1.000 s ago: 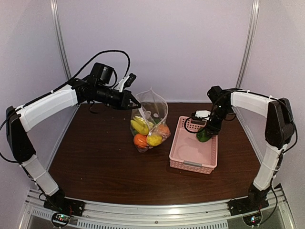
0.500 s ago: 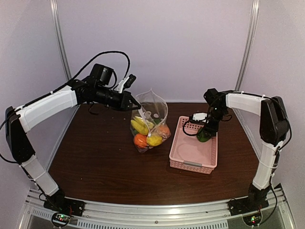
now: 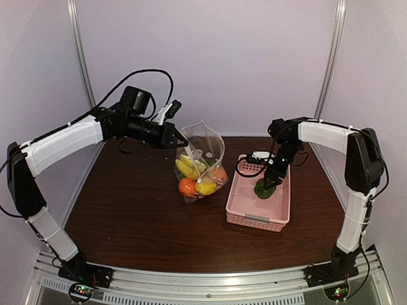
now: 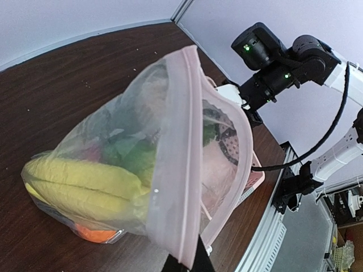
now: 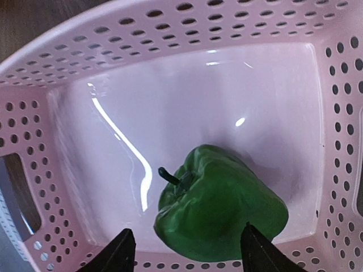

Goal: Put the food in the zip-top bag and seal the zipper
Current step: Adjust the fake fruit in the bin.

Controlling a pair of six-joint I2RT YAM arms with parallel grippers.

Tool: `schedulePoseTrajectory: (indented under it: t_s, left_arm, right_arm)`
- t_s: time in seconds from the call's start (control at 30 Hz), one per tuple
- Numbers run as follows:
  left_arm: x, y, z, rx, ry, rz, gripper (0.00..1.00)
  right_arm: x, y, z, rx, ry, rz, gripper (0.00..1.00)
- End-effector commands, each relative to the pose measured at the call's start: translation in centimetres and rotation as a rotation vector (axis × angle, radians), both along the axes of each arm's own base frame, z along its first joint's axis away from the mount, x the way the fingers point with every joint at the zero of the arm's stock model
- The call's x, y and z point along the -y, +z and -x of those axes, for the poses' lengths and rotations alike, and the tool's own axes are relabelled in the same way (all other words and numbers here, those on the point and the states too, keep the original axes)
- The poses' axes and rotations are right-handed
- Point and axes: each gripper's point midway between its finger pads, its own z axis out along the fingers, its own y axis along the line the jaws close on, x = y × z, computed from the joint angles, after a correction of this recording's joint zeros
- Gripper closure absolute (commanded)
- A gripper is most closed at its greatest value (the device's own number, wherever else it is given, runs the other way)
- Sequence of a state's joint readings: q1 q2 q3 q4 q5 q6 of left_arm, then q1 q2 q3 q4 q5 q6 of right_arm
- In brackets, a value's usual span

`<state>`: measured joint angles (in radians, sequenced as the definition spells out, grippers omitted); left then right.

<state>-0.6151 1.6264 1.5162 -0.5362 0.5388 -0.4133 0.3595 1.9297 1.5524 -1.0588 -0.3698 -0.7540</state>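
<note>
Right tool [image 5: 187, 249] and green pepper [image 5: 221, 198] shifted left, deeper into pink basket [image 5: 170, 34]; tool spread astride pepper, not pinching; left tool [image 3: 181, 136] pinching zip-top bag [image 3: 206, 143] mouth; pepper unbagged, likely regrasp

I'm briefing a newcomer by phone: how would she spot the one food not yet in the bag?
Find the pink basket on the table's right side. Inside it lies a green pepper, alone. The other foods sit in the clear bag to its left.

No legible text anywhere, apparently.
</note>
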Motion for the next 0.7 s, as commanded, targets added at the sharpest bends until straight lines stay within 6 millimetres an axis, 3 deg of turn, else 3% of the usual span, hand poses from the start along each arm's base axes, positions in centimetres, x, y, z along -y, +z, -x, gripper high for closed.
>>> schedulePoseTrajectory:
  t_s: [0.0, 0.13, 0.3, 0.4, 0.67]
  left_arm:
    - [0.4, 2.2, 0.0, 0.051, -0.017, 0.062, 1.00]
    - [0.2, 1.9, 0.2, 0.045, -0.016, 0.056, 1.00]
    - [0.0, 1.5, 0.4, 0.039, -0.012, 0.048, 1.00]
    - [-0.1, 1.5, 0.6, 0.036, -0.014, 0.050, 1.00]
    - [-0.5, 1.9, 0.7, 0.041, 0.007, 0.046, 1.00]
  right_arm:
    - [-2.6, 3.5, 2.3, -0.132, -0.038, -0.145, 0.35]
    - [-1.7, 5.0, 1.1, -0.018, -0.001, -0.119, 0.29]
    - [-1.3, 5.1, 3.6, 0.027, 0.324, -0.116, 0.21]
    - [-1.5, 5.2, 3.6, 0.100, 0.449, -0.129, 0.15]
    - [-1.2, 2.6, 0.5, 0.232, 0.572, 0.025, 0.11]
